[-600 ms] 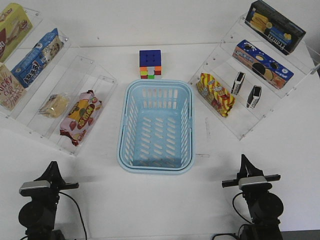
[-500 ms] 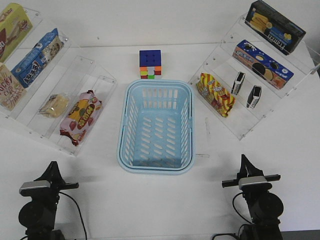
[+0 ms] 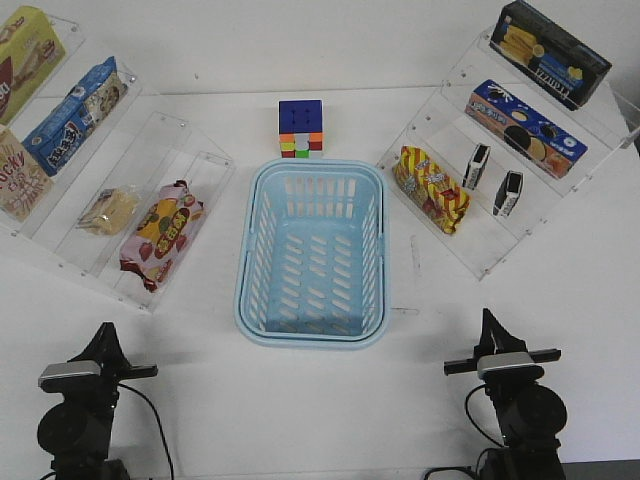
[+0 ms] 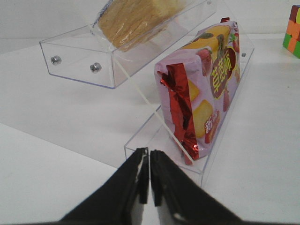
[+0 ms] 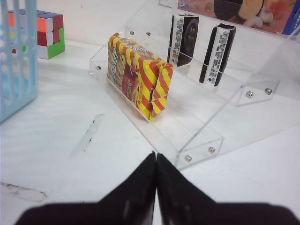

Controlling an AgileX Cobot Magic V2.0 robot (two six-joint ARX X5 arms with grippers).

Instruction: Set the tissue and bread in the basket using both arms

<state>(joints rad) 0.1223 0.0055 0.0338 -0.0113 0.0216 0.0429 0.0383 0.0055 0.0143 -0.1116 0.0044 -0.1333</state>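
Note:
The light blue basket [image 3: 311, 318] stands empty in the middle of the table. The bread [image 3: 108, 210] lies on the left clear shelf, and shows in the left wrist view [image 4: 136, 18]. Two black tissue packs [image 3: 478, 166] [image 3: 508, 193] stand on edge on the right shelf, also in the right wrist view [image 5: 183, 38] [image 5: 218, 52]. My left gripper [image 3: 103, 338] [image 4: 149, 157] is shut and empty near the front left, short of the shelf. My right gripper [image 3: 488, 325] [image 5: 155, 159] is shut and empty at the front right.
A pink-red snack bag [image 3: 160, 233] lies beside the bread. A yellow-red striped bag [image 3: 432, 188] sits on the right shelf's lowest step. A colour cube [image 3: 301, 128] stands behind the basket. Cookie boxes fill the upper steps of both clear shelves [image 3: 190, 160] [image 3: 470, 262].

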